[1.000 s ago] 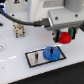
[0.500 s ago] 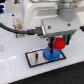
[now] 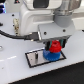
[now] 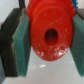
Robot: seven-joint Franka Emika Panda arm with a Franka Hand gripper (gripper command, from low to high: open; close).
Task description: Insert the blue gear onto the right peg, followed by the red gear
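In the exterior view the white arm (image 3: 47, 15) fills the upper part of the scene, and its gripper (image 3: 54, 46) hangs low over a light grey rectangular base plate (image 3: 34, 58) with a black border lying on the white tabletop (image 3: 12, 72). The red gear (image 3: 54, 48) sits between the 2 fingers (image 3: 46, 44), clamped at its sides — the fingers are closed on it. Directly below it, touching or nearly touching, lies the blue gear (image 3: 52, 55), flat on the plate's end toward the exterior view's right; its bright-blue rim shows around and beneath the red one, wider than it. Whether the red gear has reached the blue gear's hub cannot be told at this resolution. The peg itself is hidden by the 2 gears. A thick black cable (image 3: 11, 35) curves in from the exterior view's left to the arm's wrist.

The wrist view is close and blurred. The red gear (image 4: 50, 35) fills most of it, round, with a dark centre hole and a toothed edge. A teal pad (image 4: 22, 47) presses against each side of it — 1 on either flank — backed by dark finger bodies (image 4: 8, 45). The gear looks level between the pads. Pale tabletop (image 4: 47, 72) shows beyond it.
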